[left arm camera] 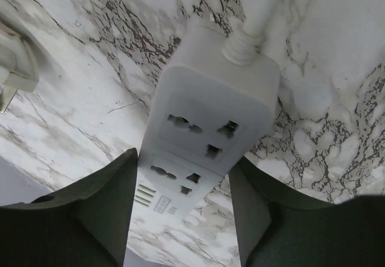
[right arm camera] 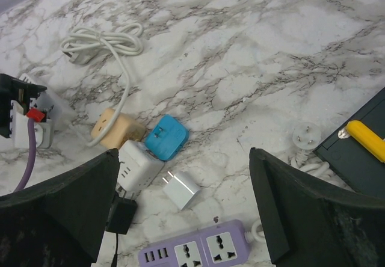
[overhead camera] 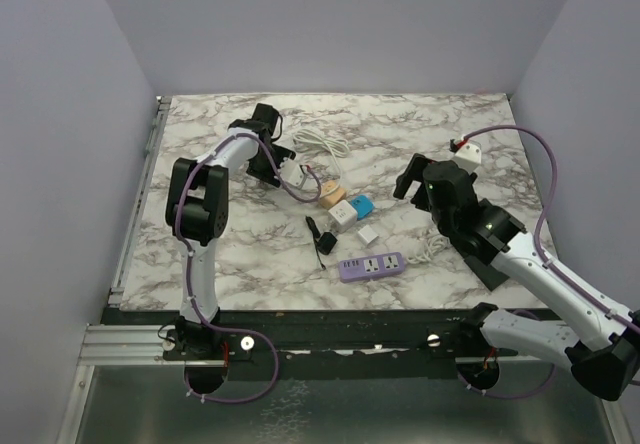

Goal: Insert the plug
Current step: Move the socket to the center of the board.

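Since I cannot tell whether my left gripper (left arm camera: 183, 162) clamps the white plastic power strip (left arm camera: 210, 116) at the overhead frame's upper left, and my right gripper (right arm camera: 183, 154) gapes open, the strip may skid when the nearby white plug (left arm camera: 15, 68) pushes in.

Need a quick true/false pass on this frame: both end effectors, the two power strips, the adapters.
1. The left end effector straddles the white power strip, one finger on each side. True.
2. The right end effector holds a plug. False: its fingers are wide apart with nothing between them.
3. The purple power strip already has a plug in it. False: the sockets in view are empty.
4. The blue adapter lies right beside the beige adapter. True.
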Robot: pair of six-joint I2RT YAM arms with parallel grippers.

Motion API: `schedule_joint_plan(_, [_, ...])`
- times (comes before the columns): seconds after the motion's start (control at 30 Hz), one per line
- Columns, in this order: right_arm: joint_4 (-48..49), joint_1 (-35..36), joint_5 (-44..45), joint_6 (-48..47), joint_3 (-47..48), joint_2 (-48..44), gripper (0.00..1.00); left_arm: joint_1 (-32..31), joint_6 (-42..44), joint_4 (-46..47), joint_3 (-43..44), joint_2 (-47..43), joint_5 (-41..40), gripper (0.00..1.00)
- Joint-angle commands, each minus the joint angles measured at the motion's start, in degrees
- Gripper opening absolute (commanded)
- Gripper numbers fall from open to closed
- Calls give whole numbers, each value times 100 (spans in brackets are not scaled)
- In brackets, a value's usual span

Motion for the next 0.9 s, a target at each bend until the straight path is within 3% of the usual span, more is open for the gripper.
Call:
schedule_joint_plan(0.0, [-45,-24,7,-122,69,3,93,-36,-246,-516,-188,-42,-32,50])
schedule_joint_plan(0.13, [14,-26,-66,-189,61,121,93,5,-946,-491,-562,-294,83,20])
schedule_joint_plan(0.2, [65,-28,-109,-241,25,189,93,141,-1543,-442,-632,-426,306,15])
schedule_joint_plan(0.4, [299,-26,-504,-310,-136,523,94,878,-2938,8,-1377,-1457,742,13])
schedule_joint_plan(0.73, [544,-16,-1200,-403,-172,1047,94,1117,-2880,45,-3916,-3771,182,13])
schedule_joint_plan(0.87, [603,-15,-1412,-430,-281,1054,93,1735,-3529,244,-4116,-3949,128,11])
